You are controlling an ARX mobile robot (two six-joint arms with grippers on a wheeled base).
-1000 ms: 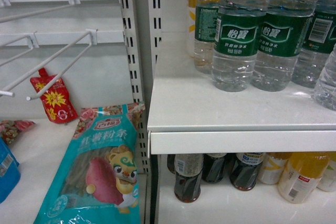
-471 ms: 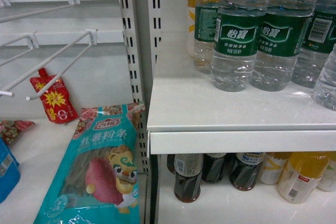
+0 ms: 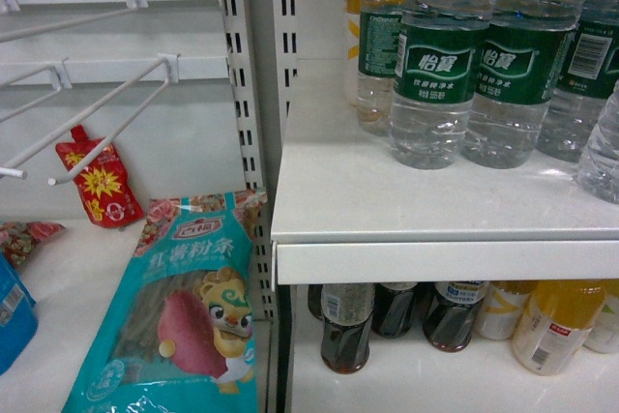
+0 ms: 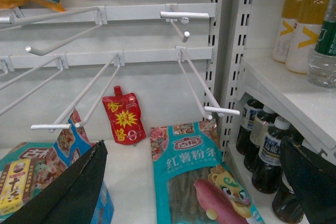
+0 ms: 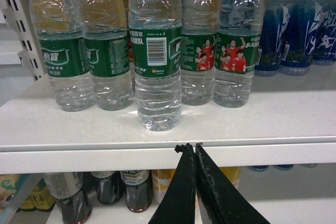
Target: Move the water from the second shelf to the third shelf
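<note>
White shop shelving, hook rack [image 4: 105,66] at left; left gripper [image 4: 194,182] fingers spread wide, holding nothing, facing a teal snack bag [image 4: 202,182]. Water [image 5: 156,61] stands upright at front of the upper shelf [image 5: 157,124], straight ahead and just above right gripper [image 5: 189,149], whose tips are pressed together, empty; right arm is nearer

The right gripper [image 5: 189,148] points forward with its black fingers pressed together. The left gripper [image 4: 199,182] holds its two fingers spread wide apart.
</note>
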